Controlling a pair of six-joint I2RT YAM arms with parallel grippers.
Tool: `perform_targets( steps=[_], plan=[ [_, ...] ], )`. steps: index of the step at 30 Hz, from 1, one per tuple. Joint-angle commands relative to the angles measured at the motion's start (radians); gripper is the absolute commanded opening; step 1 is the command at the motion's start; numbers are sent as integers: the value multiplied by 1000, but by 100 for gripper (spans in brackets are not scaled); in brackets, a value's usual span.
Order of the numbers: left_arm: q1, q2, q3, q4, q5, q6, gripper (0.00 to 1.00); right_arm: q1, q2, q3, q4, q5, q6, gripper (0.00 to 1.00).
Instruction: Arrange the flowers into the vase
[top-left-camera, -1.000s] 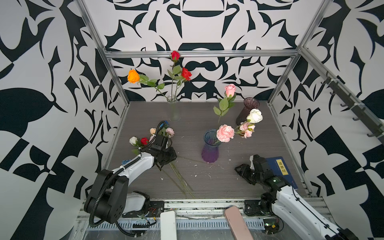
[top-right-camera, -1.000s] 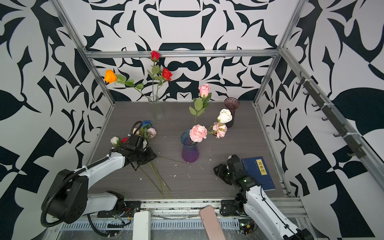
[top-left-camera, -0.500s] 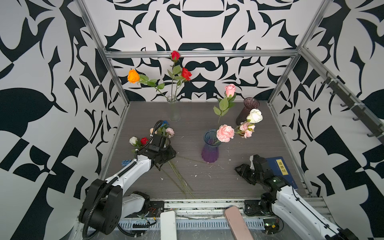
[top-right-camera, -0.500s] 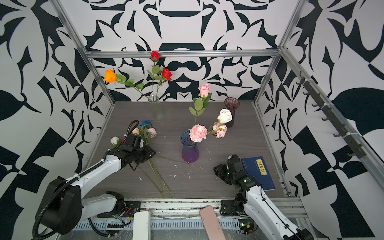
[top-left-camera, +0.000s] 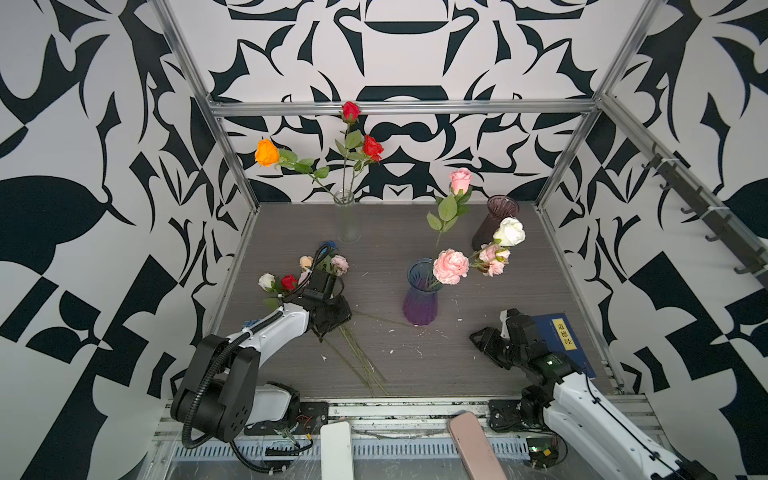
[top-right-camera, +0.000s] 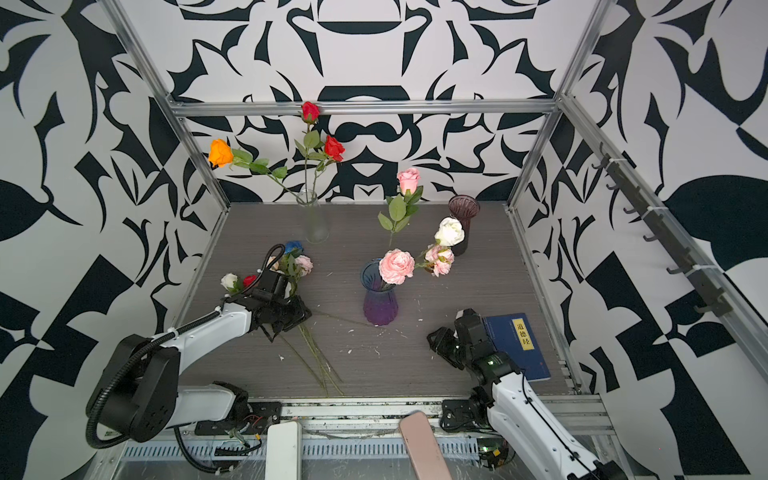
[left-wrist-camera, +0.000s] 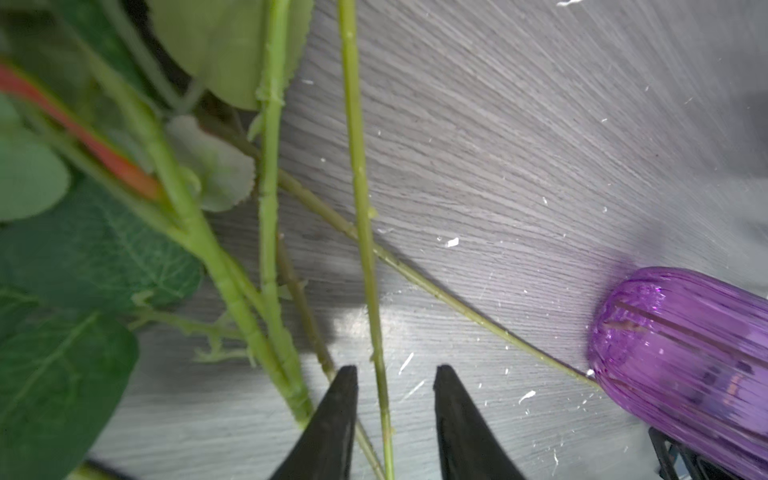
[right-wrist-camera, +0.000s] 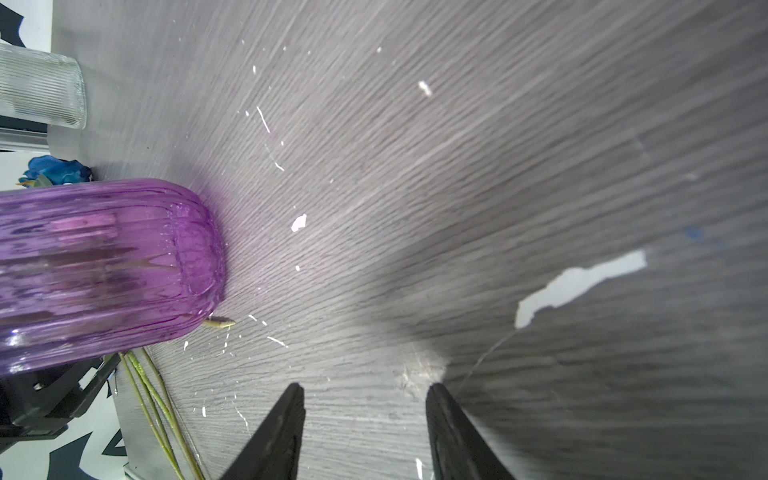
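Left wrist view: the left gripper (left-wrist-camera: 395, 370) has its fingers spread, with one thin stem (left-wrist-camera: 365, 232) running between them, not pinched; thicker stems lie just outside one finger
Loose flowers (top-left-camera: 340, 263): flat on the table (top-left-camera: 457, 365), blooms beyond the left fingertips, stem ends trailing back behind them; at least six blooms counted: white, red, peach, two pink, blue
Handling: light; stems look thin, smooth and springy, so likely to roll or slip; blooms and leaves are soft, so bare stem below the leaves, about where the fingers sit, seems the best hold; crossed stems may drag along
Clear vase (top-left-camera: 348, 220): well beyond the left fingertips; three flowers in it, one orange and two red
Purple vase (top-left-camera: 420, 297): off to the side of both pairs of fingers, between the two; four blooms, three pink and one white; tall glass, probably easy to tip
Dark vase (top-left-camera: 494, 222): looks empty; three vases in all
Right gripper (right-wrist-camera: 365, 388): fingers spread, nothing between them, bare table under the tips
Book (top-left-camera: 557, 336): one, just beside the right gripper
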Motion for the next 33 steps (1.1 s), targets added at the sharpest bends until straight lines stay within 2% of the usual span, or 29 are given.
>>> perform_targets(
  steps=[1,2,6,9,15,25,29,33],
  plan=[
    [9,18,27,-13,25,5,31,-5,-7,-6,-1,1,8,51],
    [9,20,25,-8,30,5,28,-4,-8,-6,-1,2,7,51],
    [15,34,26,6,52,5,8,-4,-9,-7,-2,2,8,51],
    [20,30,23,12,63,8,0,-5,-11,-6,-2,2,8,51],
    [36,-55,-20,35,67,10,0,-5,-12,-5,-5,2,7,51],
    [38,-594,-179,150,-4,-60,0,-7,1,-5,-1,-1,8,51],
    [37,-802,-240,323,9,-70,0,-7,7,-5,4,-1,8,51],
    [35,-931,-253,484,-14,-81,0,-7,12,-6,6,-1,10,51]
  ],
)
